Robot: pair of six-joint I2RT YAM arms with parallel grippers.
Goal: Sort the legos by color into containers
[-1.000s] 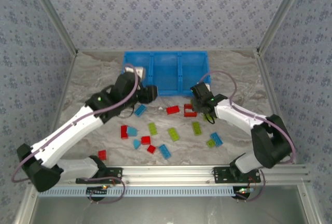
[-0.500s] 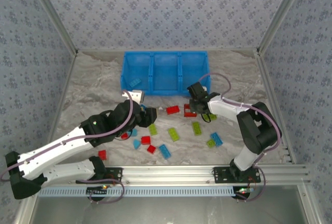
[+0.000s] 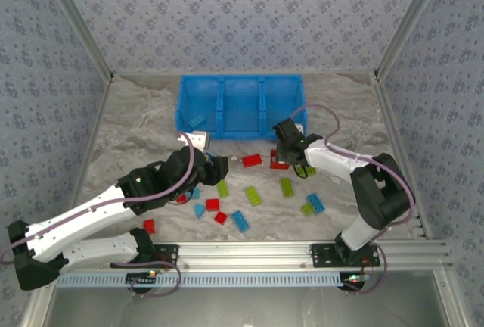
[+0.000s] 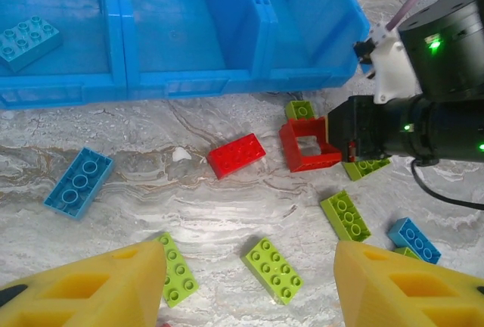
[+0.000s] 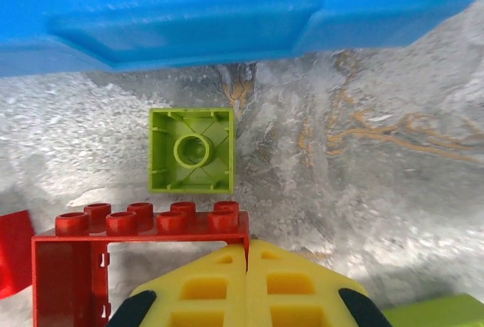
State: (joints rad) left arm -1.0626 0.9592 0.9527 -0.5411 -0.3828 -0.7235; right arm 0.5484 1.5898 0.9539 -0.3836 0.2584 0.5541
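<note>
From above, the blue bin [image 3: 240, 82] sits toward the table's [image 3: 136, 123] far edge, with the legos [image 3: 253, 196] strewn mid-table. The right gripper [image 3: 280, 159] is low near the bin's near right corner.

On the left wrist view, the left gripper [image 4: 246, 259] is half spread and empty. It hangs over glossy studded bricks on marbled, matte stone. The red frame [image 4: 310, 145] is hollow and thin-walled.

On the right wrist view, the right gripper [image 5: 247, 259] is pressed closed at the frame's corner, and I can't tell if it has the wall. Closed tips could simply shove the slick frame into the overturned green brick [image 5: 190, 151].
</note>
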